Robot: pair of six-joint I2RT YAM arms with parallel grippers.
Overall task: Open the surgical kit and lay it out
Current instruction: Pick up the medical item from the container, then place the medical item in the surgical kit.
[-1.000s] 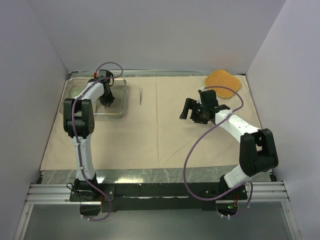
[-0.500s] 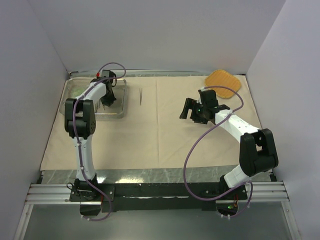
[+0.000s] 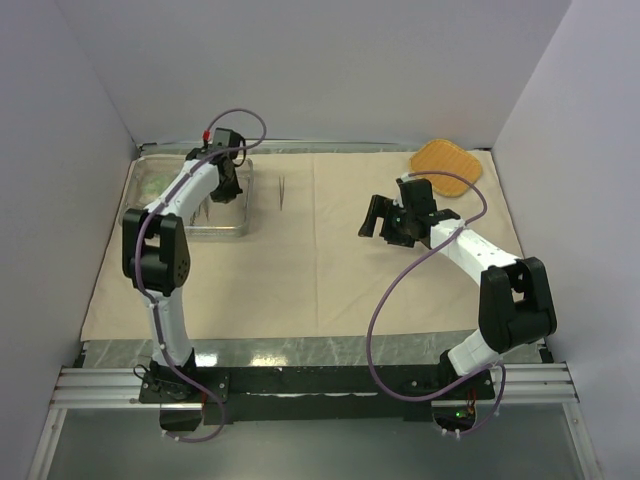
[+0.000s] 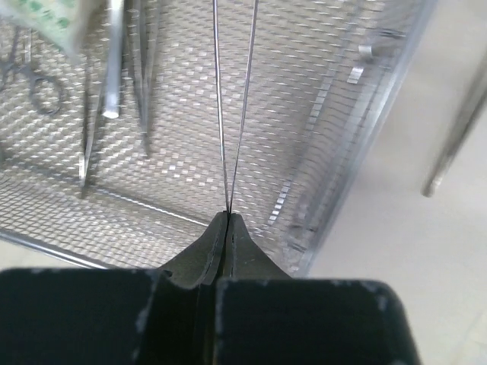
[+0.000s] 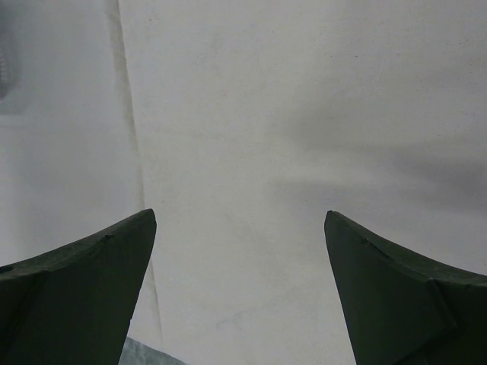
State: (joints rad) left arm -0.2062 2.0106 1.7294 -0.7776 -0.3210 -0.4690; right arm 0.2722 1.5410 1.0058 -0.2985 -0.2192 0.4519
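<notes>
Pinching thin steel tweezers where the prongs meet, left claw clamped tight over wire-mesh tray at 10 o'clock, likely to carry them out | second tweezers laid on beige cloth at tray's 3 o'clock | right claw wide open, empty, 2 o'clock

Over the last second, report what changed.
The left gripper closed on thin tweezers inside the mesh tray and lifted up and shifted toward the tray's right side. The right gripper stayed open above the cloth; the other tweezers and the orange pad did not move.
</notes>
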